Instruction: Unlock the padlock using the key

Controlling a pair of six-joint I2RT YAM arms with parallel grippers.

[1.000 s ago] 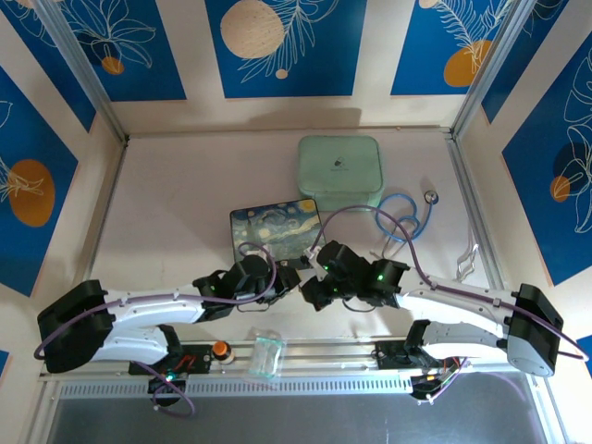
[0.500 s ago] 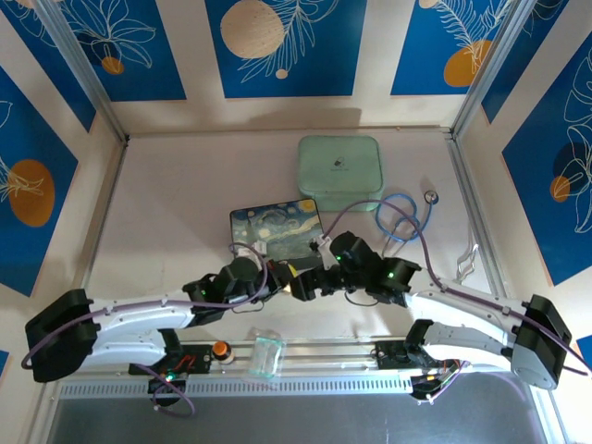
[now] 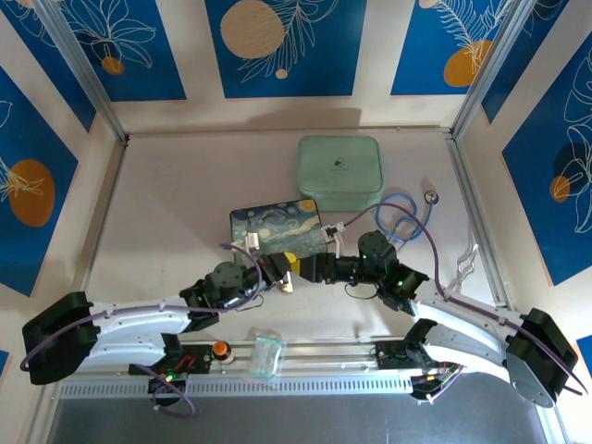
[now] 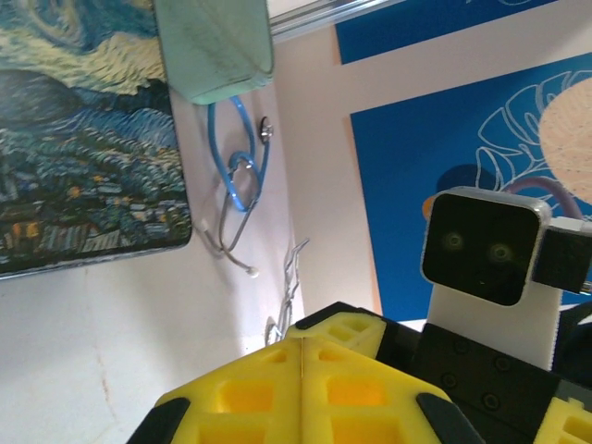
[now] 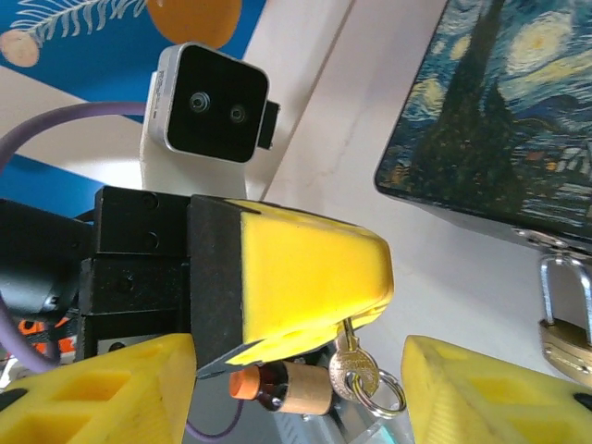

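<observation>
Beside the painted tin (image 5: 499, 120), at its near edge, the padlock (image 5: 566, 319) is lying on the worktop (image 5: 388, 213) with its silvery shackle pointing toward the tin. Whether it is hooked to the tin's clasp I cannot tell. Near it, the key (image 5: 350, 363) is hanging head-down with its ring (image 5: 384, 395) dangling. Its upper end is being pinched in the left claw (image 5: 356, 301), whose yellow fingers are pressing together. Facing it, the right claw (image 5: 298, 388) is gaping wide, gripping nothing. From above, both claws are sitting tip to tip just in front of the tin.
</observation>
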